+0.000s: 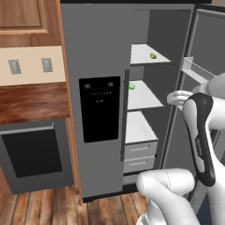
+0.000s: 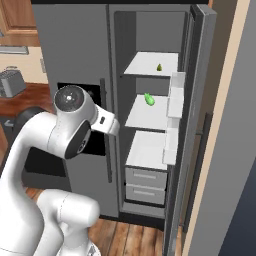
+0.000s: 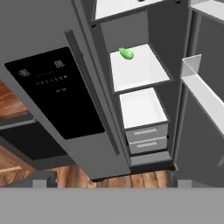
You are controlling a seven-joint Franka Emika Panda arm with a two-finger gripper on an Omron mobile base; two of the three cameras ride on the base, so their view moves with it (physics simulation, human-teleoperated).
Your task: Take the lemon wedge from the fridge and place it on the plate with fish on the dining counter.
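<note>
Fridge (image 1: pixel 101 57), right door open. Inside: wedge (image 1: pixel 153 56) on top shelf; elongated green fruit (image 1: pixel 132 86) on shelf below, nearer the left edge. Drawers (image 1: pixel 139 156) at fridge bottom. Oven (image 1: pixel 35 154) left of fridge.

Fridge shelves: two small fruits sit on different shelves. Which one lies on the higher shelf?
The lemon wedge, dull yellow-green, lies on the top shelf of the fridge. The brighter green fruit sits one shelf lower, at its left edge.

No legible text; only blurred white marks on the fridge (image 1: pixel 105 66) dispenser panel (image 1: pixel 99 108).
</note>
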